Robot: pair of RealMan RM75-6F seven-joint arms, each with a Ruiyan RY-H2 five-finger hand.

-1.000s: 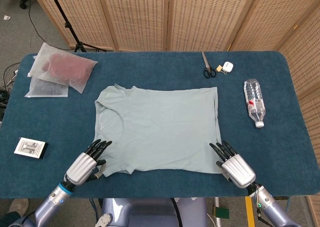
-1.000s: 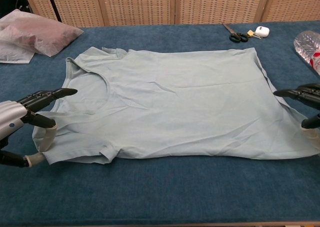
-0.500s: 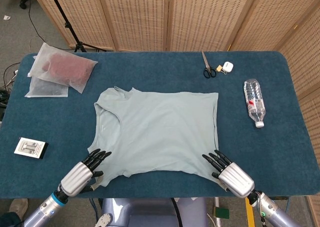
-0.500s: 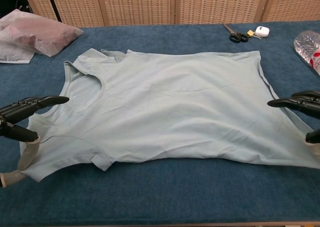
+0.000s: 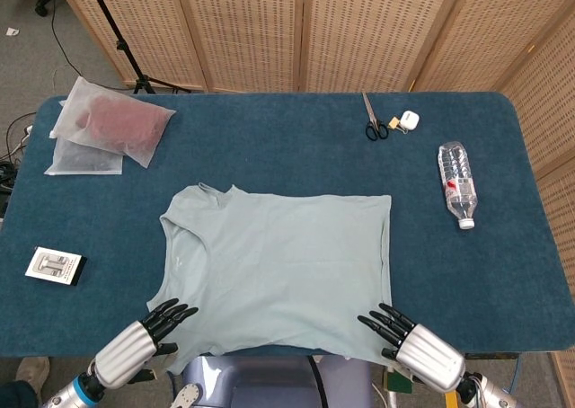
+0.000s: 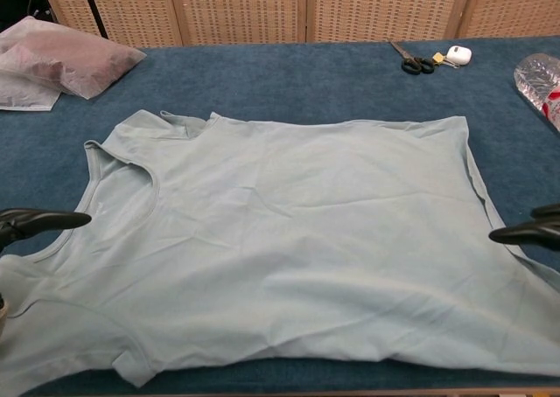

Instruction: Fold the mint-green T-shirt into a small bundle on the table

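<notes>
- The mint-green T-shirt [image 5: 278, 269] lies spread flat on the blue bench [image 5: 269, 147], with its collar toward the left side and its hem toward the right.
- The near edge of the shirt reaches the front edge of the bench and hangs a little over it.
- The left hand [image 5: 135, 345] is at the near left corner of the shirt, by the sleeve. Its dark fingers [image 5: 171, 316] lie over the cloth, slightly apart; I cannot tell if they pinch it.
- The right hand [image 5: 415, 345] is at the near right corner, by the hem. Its fingers [image 5: 382, 323] are also a little apart on the cloth, and the grip is not clear.
- Two plastic bags [image 5: 108, 129] lie at the far left of the bench.
- Scissors [image 5: 372, 119] lie near the far edge, and a water bottle [image 5: 456, 183] lies on its side at the right.
- A small card [image 5: 56, 266] is near the left edge.
</notes>
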